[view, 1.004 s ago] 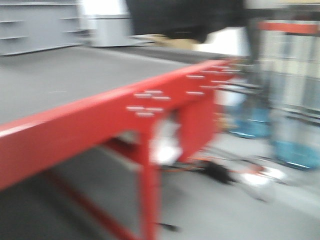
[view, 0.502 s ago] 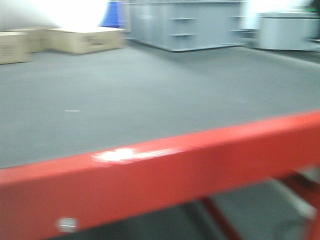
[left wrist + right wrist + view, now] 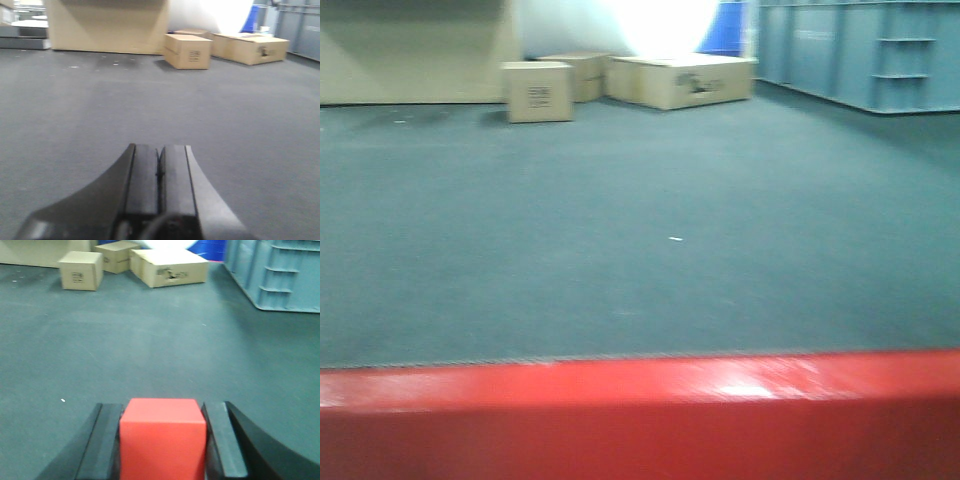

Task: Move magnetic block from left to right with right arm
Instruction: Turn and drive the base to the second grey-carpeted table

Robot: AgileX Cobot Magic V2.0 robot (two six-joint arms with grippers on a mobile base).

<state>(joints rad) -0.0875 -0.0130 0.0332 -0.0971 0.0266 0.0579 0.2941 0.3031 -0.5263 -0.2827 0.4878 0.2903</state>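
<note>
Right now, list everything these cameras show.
magnetic block: one, red, between the right pincer's fingers
cardboard boxes: three, brown, far edge of the grey surface
beige panel: one, beige, far left behind the boxes
crates: count unclear, blue-grey, far right
grey surface: one, dark grey, spans every view
red rail: one, red, bottom of the front view
left pincer: one, black, shut and empty
right pincer: one, black, shut on the magnetic block

White glare blows out behind the tan cardboard boxes point(image 3: 680, 82); the dark grey matte table top lies dim, and the small bright red cube point(image 3: 162, 440) looks soft, unfocused
</note>
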